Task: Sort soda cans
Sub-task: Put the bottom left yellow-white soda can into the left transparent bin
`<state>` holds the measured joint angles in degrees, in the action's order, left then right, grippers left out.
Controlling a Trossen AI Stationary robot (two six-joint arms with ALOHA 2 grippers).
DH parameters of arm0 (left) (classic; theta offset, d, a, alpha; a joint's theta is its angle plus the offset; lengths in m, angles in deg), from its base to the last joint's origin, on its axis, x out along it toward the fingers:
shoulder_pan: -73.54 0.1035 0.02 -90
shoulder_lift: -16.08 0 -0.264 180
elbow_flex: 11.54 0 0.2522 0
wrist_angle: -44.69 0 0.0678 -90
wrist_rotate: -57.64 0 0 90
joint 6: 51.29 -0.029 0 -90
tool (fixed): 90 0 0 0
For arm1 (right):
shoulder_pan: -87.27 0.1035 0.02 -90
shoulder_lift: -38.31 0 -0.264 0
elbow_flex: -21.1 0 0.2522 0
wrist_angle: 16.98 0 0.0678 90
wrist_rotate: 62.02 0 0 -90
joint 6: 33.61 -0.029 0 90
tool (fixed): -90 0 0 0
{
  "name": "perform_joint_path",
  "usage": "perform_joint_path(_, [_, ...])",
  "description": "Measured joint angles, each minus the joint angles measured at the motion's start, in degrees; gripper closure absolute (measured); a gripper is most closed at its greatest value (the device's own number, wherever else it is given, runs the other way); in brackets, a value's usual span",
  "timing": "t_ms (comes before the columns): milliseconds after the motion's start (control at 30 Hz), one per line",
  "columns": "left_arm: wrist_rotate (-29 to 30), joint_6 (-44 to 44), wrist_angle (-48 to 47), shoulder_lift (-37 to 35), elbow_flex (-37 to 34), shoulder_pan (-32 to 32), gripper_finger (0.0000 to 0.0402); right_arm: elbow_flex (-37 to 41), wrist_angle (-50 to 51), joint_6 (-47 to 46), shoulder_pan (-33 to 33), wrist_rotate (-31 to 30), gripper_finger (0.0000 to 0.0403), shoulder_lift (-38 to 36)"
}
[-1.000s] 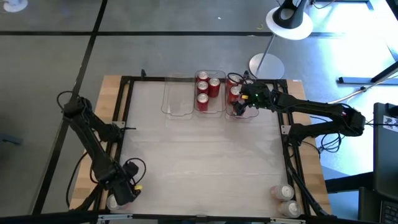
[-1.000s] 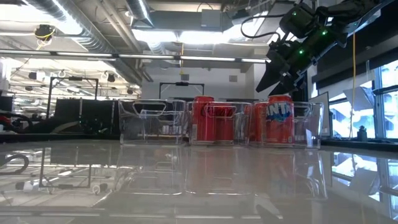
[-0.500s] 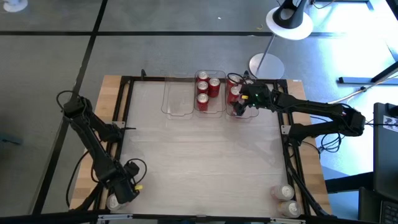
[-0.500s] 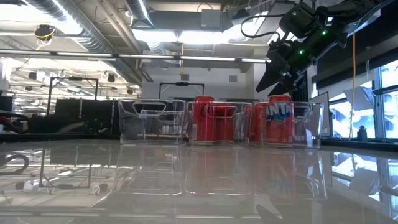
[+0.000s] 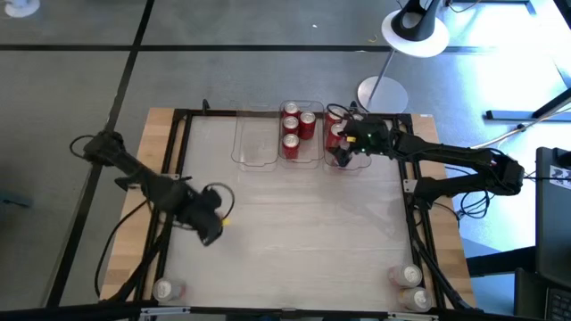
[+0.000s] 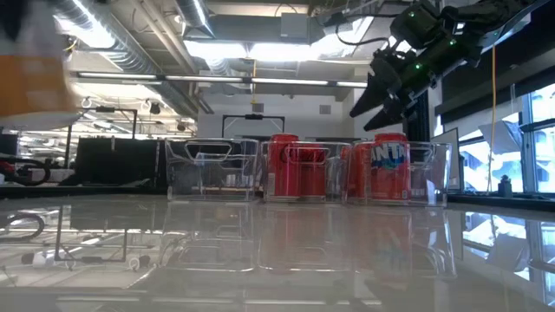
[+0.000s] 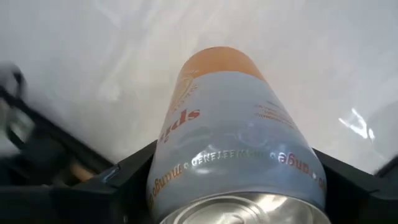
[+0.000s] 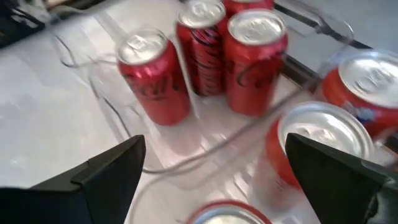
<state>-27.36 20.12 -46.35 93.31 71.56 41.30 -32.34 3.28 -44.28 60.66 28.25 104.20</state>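
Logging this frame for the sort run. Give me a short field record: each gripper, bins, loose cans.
left gripper: over the table's left side, shut on a pale can with an orange end
right gripper: open, above the right bin, holding nothing
middle bin: four red cans
right bin: orange-labelled can at front, more cans behind
left bin: no cans seen
loose cans: one at the front-left corner, two at the front-right corner

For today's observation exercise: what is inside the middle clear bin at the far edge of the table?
The middle clear bin holds four red soda cans standing upright. From table level, the front cans hide whatever stands behind them.
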Motion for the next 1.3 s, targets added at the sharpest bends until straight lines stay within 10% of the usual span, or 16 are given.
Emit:
perform_joint_path(400, [6.79,-36.7,7.39,-0.62,6.74,23.82,0.0109,0.0,-18.12,0.33,6.75,14.41,0.0035,-0.13])
perform_joint_path(967, [0.86,-62.45,28.03,-0.15,6.89,40.85,0.0109,-4.38,-32.13,5.17,13.09,15.25,0.0387,12.35])
perform_joint_path(1300, [-0.6,-68.95,31.01,1.05,6.8,43.82,0.0109,-19.15,-25.56,10.97,12.99,12.68,0.0394,24.36])
